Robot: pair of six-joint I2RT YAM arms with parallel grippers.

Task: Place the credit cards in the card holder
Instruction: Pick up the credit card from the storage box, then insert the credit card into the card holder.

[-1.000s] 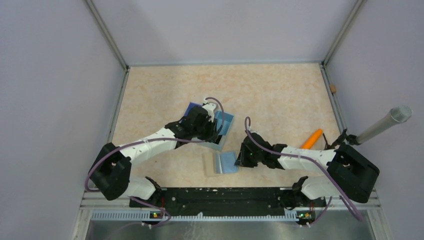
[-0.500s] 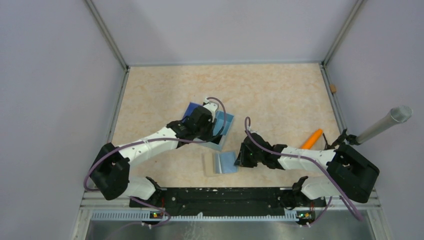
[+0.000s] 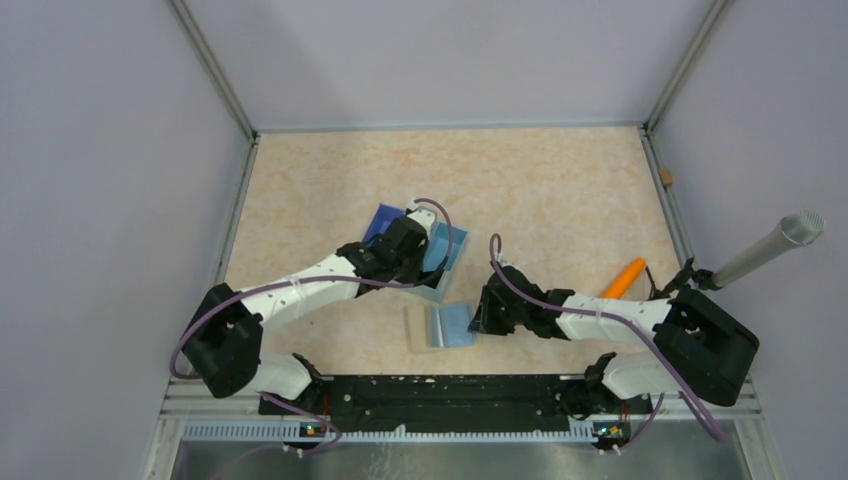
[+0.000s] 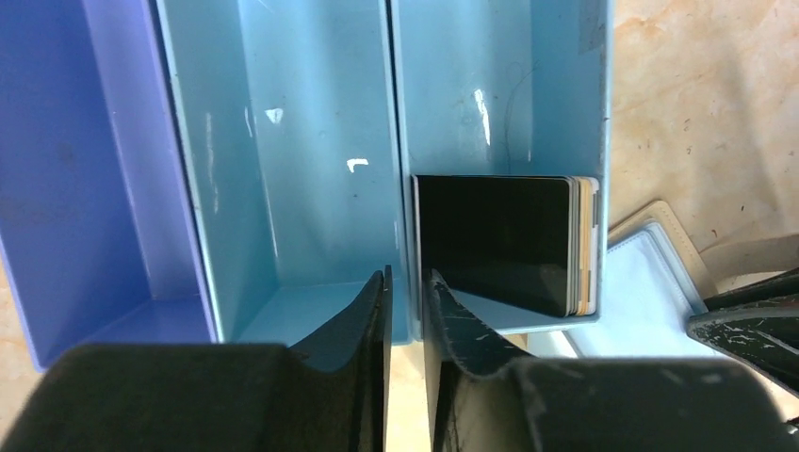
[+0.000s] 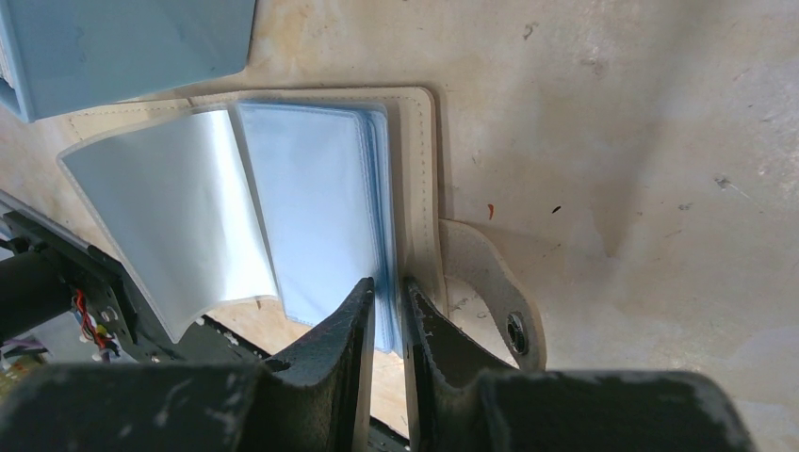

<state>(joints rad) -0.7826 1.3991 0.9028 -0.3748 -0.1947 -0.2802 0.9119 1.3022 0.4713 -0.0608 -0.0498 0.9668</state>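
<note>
Left hand [image 4: 405, 278], nearly closed, straddles the tray's [image 4: 311, 141] divider beside the cards [image 4: 495, 240], grip unclear; right hand [image 5: 388, 287] pinches the holder [image 5: 415, 169].

Top cam high behind arms [image 3: 300, 290]; wrist cams close, downward (common: tray [image 3: 381, 222], card holder [image 3: 440, 326]).

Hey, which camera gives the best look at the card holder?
The right wrist view: the card holder fills much of it, lying open, with beige cover, clear sleeves and snap tab plain. The top view shows it small and far off. The left wrist view catches only a corner beside the blue tray.
</note>
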